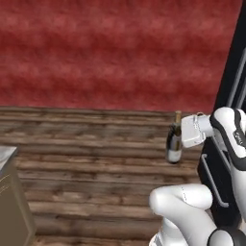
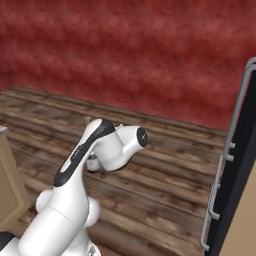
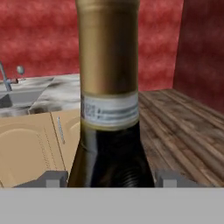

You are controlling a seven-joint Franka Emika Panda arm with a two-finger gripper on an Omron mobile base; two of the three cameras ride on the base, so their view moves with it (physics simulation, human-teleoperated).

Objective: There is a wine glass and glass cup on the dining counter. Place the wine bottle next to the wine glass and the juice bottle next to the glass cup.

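Note:
My gripper [image 1: 180, 133] is shut on the wine bottle [image 1: 174, 142], a slim dark bottle with a gold-tan top and pale label, held upright in the air over the wooden floor. In the hand view the wine bottle [image 3: 109, 109] stands close up between the two fingertips [image 3: 54, 178]. The dining counter [image 3: 61, 89], marble-patterned with a grey inset sink [image 3: 17, 99], lies beyond at the upper left. The faucet's small grey handle [image 3: 19, 70] stands at its far side. The juice bottle and glass cup are out of view.
A tan cabinet front [image 3: 35, 140] sits below the counter, whose corner [image 1: 7, 154] shows at the left. A tall black door with silver handles [image 2: 232, 170] stands on the right. A red wall [image 1: 110, 53] backs the plank floor [image 1: 96, 163].

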